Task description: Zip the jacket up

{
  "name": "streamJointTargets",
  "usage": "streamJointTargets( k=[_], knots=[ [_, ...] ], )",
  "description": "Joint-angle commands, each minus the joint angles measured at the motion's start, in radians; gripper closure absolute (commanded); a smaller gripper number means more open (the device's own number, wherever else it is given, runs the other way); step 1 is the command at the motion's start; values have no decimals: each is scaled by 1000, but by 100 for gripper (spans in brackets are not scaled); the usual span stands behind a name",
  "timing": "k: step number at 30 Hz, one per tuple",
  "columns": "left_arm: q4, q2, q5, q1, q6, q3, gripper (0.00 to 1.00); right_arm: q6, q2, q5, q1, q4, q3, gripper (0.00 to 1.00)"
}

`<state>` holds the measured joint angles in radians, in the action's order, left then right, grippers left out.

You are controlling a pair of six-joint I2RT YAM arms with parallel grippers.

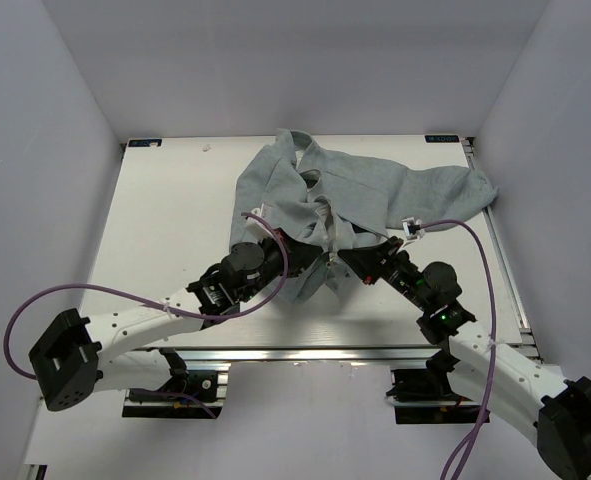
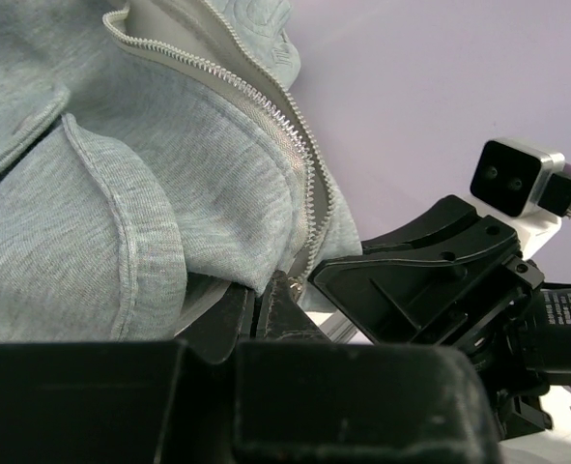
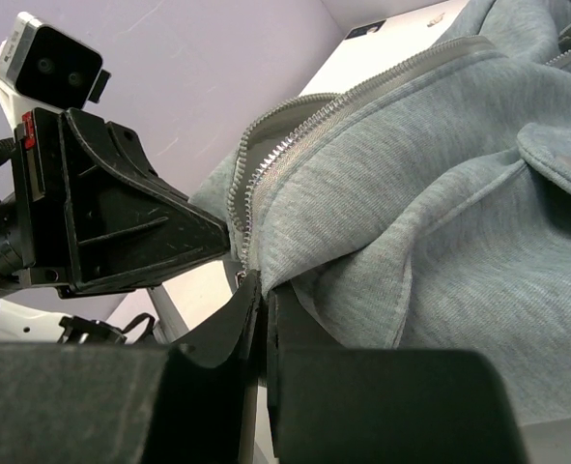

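The grey-green fleece jacket (image 1: 355, 195) lies crumpled on the white table, open, with its hem toward the arms. Its silver zipper (image 2: 299, 159) runs down to my left gripper (image 2: 261, 290), which is shut on the jacket's bottom hem beside the zipper end. My right gripper (image 3: 263, 285) is shut on the other front's bottom edge, right at the zipper teeth (image 3: 251, 164). In the top view the left gripper (image 1: 310, 268) and the right gripper (image 1: 347, 258) face each other closely at the hem, fingertips almost touching. A flap pocket (image 3: 556, 159) shows in the right wrist view.
The table's (image 1: 175, 220) near aluminium rail (image 1: 305, 352) runs under both arms. Purple cables (image 1: 35, 310) loop from each arm. White enclosure walls stand left, right and behind. One sleeve (image 1: 465, 185) reaches toward the far right edge.
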<state>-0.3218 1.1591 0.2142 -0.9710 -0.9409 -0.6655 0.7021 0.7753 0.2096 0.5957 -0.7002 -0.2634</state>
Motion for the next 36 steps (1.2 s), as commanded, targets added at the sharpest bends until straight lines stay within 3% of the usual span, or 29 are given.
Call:
streamJointTargets(
  k=[1,36],
  knots=[
    [-42,2,-30,-6,4,-29,100,17,-2,28,1,-119,-16,100],
    [-66,-36,-41,-6,-13,1,100,14,4,13,1,-88,-14,100]
  ],
)
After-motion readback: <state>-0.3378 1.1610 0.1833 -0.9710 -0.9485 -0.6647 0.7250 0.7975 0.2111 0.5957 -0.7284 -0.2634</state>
